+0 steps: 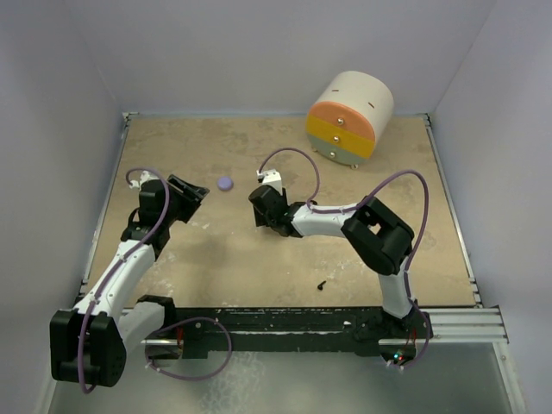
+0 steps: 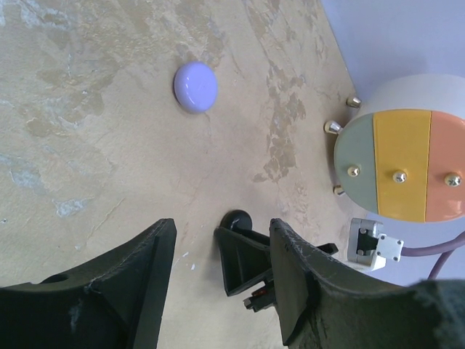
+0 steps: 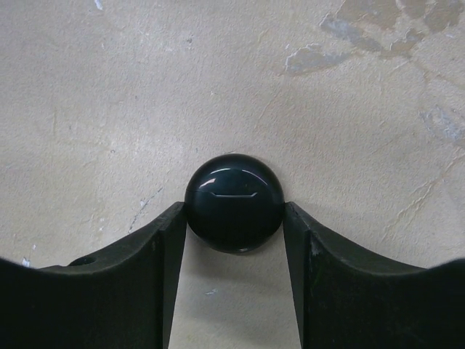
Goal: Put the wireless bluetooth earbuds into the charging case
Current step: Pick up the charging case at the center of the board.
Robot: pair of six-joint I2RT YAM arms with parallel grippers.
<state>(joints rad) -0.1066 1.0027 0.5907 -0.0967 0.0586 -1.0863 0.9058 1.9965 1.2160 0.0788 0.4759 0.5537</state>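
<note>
Barely begun. The right claw (image 3: 234, 212) pinches the black puck (image 3: 234, 195) mid-bench, a finger touching each side; I take it for a charging case. The left claw (image 2: 221, 231) hangs spread and empty near the lilac puck (image 2: 195, 86), toward the bench's (image 1: 216, 259) far edge. The black earbud (image 1: 321, 285) lies loose by the near edge, well apart from both pucks. I cannot find the lilac earbud. Neither bud is seated yet.

A drum-shaped little cabinet (image 1: 349, 118) is sitting in the upper right of the overhead view, near the back wall (image 1: 241, 52). Its round face is showing three drawer fronts (image 1: 342, 131), orange over yellow over grey-green, each carrying a small metal knob (image 2: 399, 176). The tan bench (image 1: 259, 259) is looking blotchy and worn.
</note>
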